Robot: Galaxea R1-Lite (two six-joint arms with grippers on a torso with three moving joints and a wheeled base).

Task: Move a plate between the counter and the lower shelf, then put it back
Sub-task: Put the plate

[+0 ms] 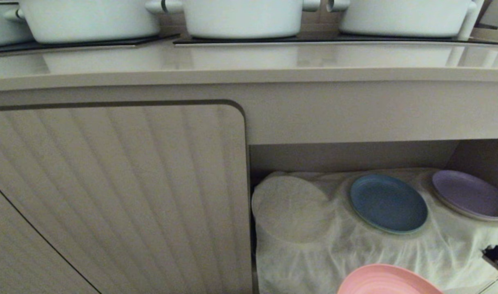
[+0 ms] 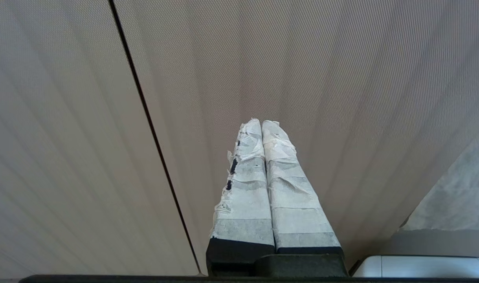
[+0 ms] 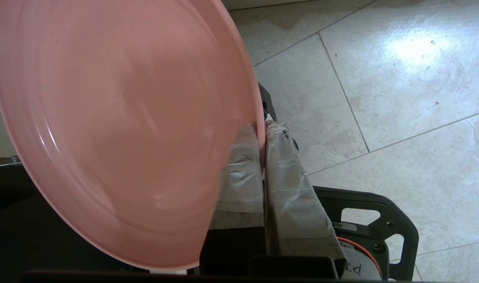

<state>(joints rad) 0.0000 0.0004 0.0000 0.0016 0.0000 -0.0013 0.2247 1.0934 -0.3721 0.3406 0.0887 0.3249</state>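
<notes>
The pink plate is pinched at its rim by my right gripper, whose taped fingers are shut on it. It hangs tilted over the tiled floor. In the head view only the top of the plate shows at the bottom edge, in front of the lower shelf with its wrinkled white cloth. The beige counter runs across above. My left gripper is shut and empty, facing the ribbed cabinet door.
On the shelf cloth lie a blue plate, a purple plate and a round cloth-covered shape. Four white pots stand on black cooktop panels. A closed ribbed door is left of the shelf. Black base parts lie below the right gripper.
</notes>
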